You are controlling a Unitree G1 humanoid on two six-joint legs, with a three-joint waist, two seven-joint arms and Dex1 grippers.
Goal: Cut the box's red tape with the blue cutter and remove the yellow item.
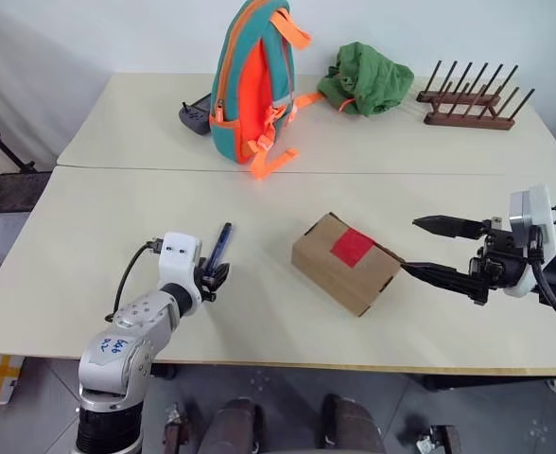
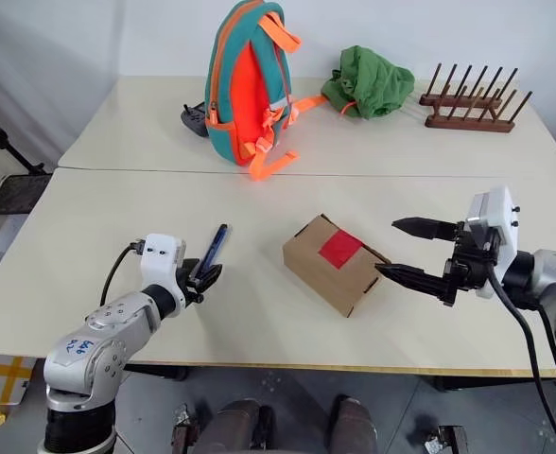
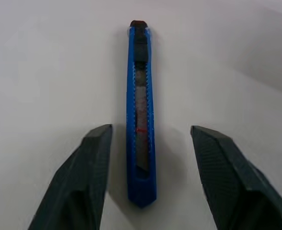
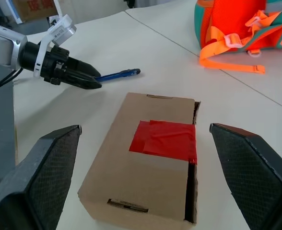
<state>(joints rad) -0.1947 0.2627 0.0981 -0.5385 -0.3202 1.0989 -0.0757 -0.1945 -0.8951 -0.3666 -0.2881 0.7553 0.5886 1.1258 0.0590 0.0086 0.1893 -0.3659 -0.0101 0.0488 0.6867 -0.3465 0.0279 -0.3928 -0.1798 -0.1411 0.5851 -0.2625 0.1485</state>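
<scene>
Brown cardboard, the box [image 1: 345,262] sits at the centre of the head views on the pale tabletop [image 1: 98,236], flaps closed, with the red tape [image 1: 353,247] across its top seam. Whatever is inside is hidden, so the yellow item cannot be seen. In the right wrist view a dark gap runs along one edge of the lid, too dark to see into.

At lower left, the left gripper [image 3: 148,139] straddles the blue cutter [image 3: 140,112], which lies flat on the table. In the left wrist view its fingers [image 3: 90,172] stand on either side of the cutter's near end with table showing in both gaps, so nothing is clasped. The cutter's blade shows through the slot in its body.

At right, the right gripper [image 1: 431,248] hovers just beside the box's right end, jaws spread wide and holding nothing; its arm is cut off by the frame edge.

Toward the top of the frame stand an orange-and-teal backpack [image 1: 251,80], partly hiding a dark gadget [image 1: 196,116] behind it, then a crumpled green cloth [image 1: 365,78] and a wooden peg rack [image 1: 471,99]. A seam joins two tables; a pale wall lies beyond.
</scene>
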